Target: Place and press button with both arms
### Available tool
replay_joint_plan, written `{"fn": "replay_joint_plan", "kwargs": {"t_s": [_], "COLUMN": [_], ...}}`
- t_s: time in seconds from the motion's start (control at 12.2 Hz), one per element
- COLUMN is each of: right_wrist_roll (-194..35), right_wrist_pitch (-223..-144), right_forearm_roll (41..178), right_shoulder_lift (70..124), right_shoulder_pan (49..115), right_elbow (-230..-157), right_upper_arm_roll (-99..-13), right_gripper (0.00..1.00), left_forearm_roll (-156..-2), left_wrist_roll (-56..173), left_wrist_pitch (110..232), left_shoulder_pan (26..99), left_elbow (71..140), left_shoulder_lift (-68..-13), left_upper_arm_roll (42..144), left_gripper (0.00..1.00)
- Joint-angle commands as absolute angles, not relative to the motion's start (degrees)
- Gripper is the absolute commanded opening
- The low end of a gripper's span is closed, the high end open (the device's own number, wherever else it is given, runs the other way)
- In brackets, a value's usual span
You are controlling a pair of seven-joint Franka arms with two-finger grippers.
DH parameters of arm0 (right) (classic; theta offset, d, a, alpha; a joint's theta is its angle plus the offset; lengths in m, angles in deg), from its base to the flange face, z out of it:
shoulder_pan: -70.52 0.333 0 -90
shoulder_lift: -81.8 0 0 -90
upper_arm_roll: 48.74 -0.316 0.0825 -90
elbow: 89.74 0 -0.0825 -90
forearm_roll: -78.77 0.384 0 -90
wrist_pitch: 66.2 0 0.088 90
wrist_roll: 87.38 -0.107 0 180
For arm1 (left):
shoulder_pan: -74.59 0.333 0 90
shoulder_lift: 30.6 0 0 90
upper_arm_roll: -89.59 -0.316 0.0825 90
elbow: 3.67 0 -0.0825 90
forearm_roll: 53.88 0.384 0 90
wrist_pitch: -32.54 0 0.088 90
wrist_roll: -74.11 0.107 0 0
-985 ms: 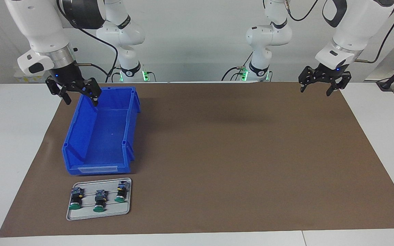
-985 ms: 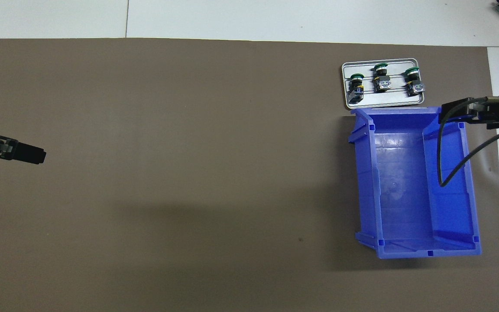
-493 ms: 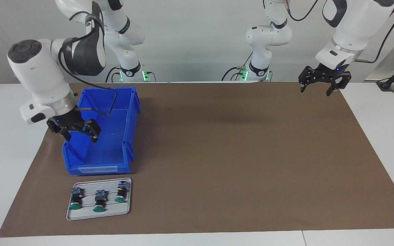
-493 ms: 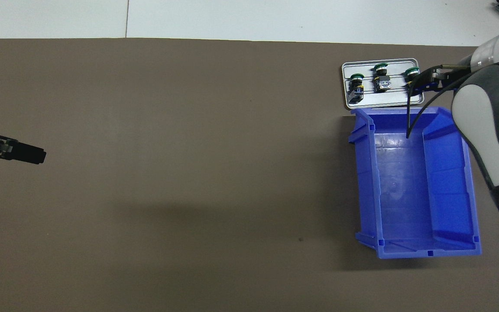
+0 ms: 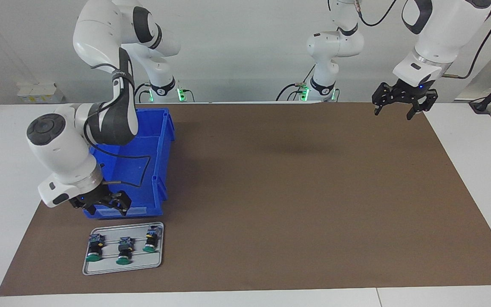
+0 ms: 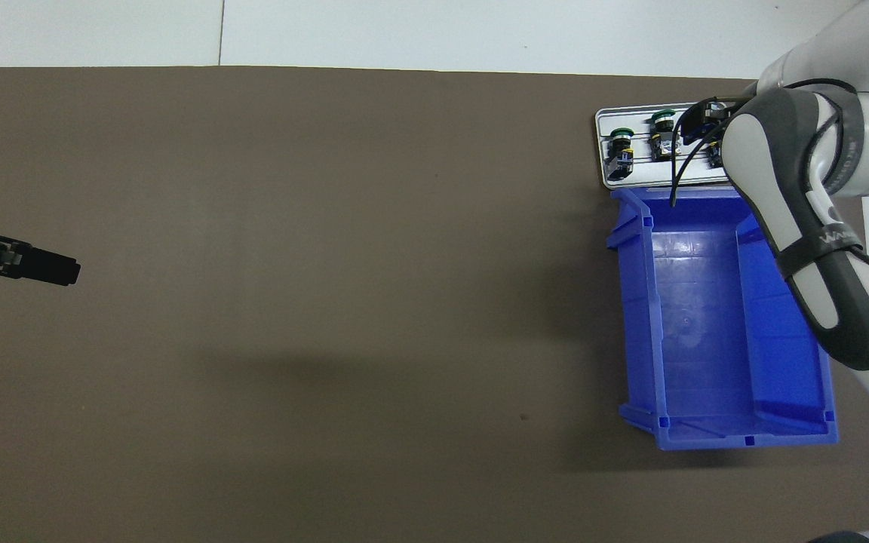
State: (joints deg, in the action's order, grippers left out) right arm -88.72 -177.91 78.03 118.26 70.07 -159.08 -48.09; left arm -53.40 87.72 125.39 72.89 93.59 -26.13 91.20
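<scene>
Two white robot arms stand at the top of the facing view, at a white desk (image 5: 11,170) covered by a brown mat (image 5: 292,192).

The right arm enters from the upper left of that view and bends down low. Its tool, the right tool (image 5: 105,207), hangs at the lower left of the frame, over the low front edge of a blue bin (image 5: 143,170) and just above a small grey tray (image 5: 122,267). Its two black fingers are spread apart and hold nothing.

The tray lies on the mat at the lower left of the facing view, farther from the robots than the bin and just beside it. Three green-capped buttons lie in a row on it, each on its side, green cap toward the bottom of the frame: the first button (image 5: 93,247), the middle button (image 5: 124,250), and the third button (image 5: 151,241). None is touched by a tool.

In the overhead view the tray sits at the upper right, and the right arm's grey and white links cover part of it.

The left arm waits at the upper right of the facing view. Its tool, the left tool (image 5: 399,108), hangs over the mat's corner, fingers spread and empty.
</scene>
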Motion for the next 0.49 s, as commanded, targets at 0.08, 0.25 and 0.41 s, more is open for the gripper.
{"fn": "replay_joint_plan", "kwargs": {"t_s": [0.08, 0.25, 0.41], "right_wrist_roll": [-84.6, -81.5, -81.1], "right_wrist_pitch": [-181.2, -184.1, -185.9], "right_forearm_roll": [77.6, 77.6, 77.5], "right_shoulder_lift": [126.6, 129.2, 131.1], "right_shoulder_pan": [67.5, 67.4, 67.4], "right_elbow": [-151.1, -151.1, -150.4], "right_upper_arm_roll": [-51.6, -51.6, -51.6], "right_gripper": [0.92, 0.91, 0.90], "left_forearm_roll": [-53.4, -53.4, -53.4], "left_wrist_roll": [87.4, 87.4, 87.4], "left_wrist_pitch": [126.7, 126.7, 126.7], "left_shoulder_pan": [73.8, 73.9, 73.8], "left_elbow": [95.4, 95.4, 95.4], "left_shoulder_lift": [-24.6, -24.7, -24.7], "left_upper_arm_roll": [91.9, 91.9, 91.9], "left_gripper": [1.00, 1.00, 1.00]}}
